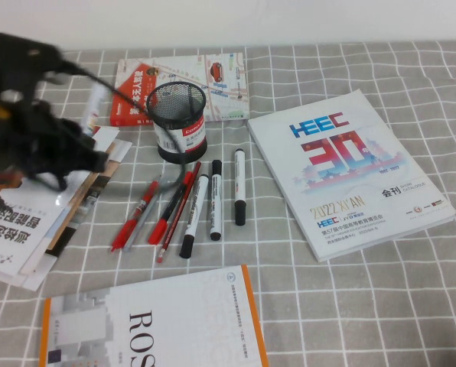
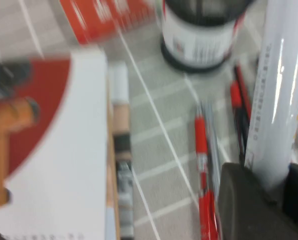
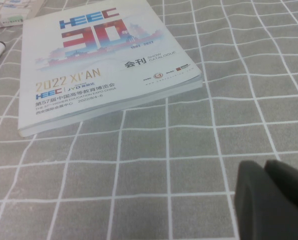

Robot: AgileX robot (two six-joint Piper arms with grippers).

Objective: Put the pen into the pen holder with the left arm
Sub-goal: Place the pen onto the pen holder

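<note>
Left pincer clamps pen; right pincer above tablecloth.

An office or lab desk: a tabletop under grey checked cloth carries conference catalogues, a robotics book, markers and a mesh pen holder.

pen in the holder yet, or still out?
Out. The slim white pen is clamped in the left gripper, short of the black wire-mesh pen holder. Right gripper idle over the cloth.
</note>
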